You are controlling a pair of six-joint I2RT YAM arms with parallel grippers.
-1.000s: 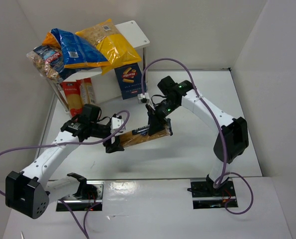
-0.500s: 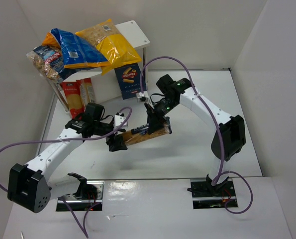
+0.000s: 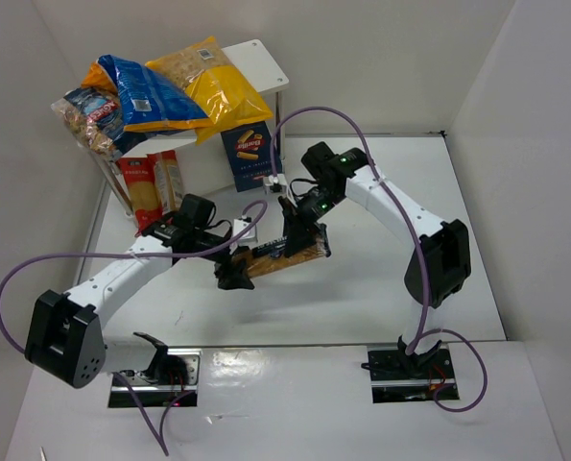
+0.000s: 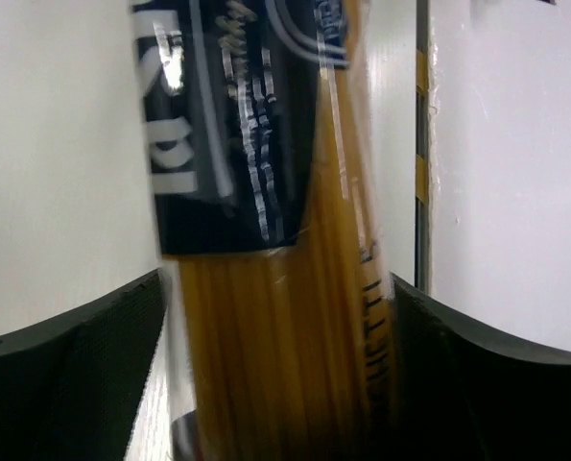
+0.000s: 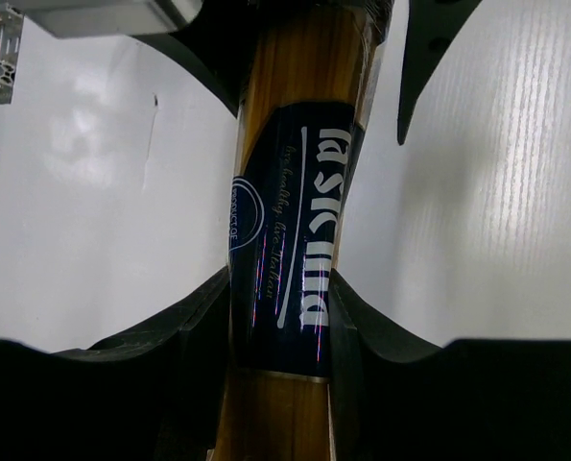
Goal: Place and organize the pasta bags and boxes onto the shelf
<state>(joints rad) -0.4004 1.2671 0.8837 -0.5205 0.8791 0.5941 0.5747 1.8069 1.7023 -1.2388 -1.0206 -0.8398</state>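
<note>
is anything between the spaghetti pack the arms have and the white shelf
Yes. The left arm lies across the way to the lower level.

Both arms' jaws at one spaghetti pack [image 3: 271, 261]
</note>
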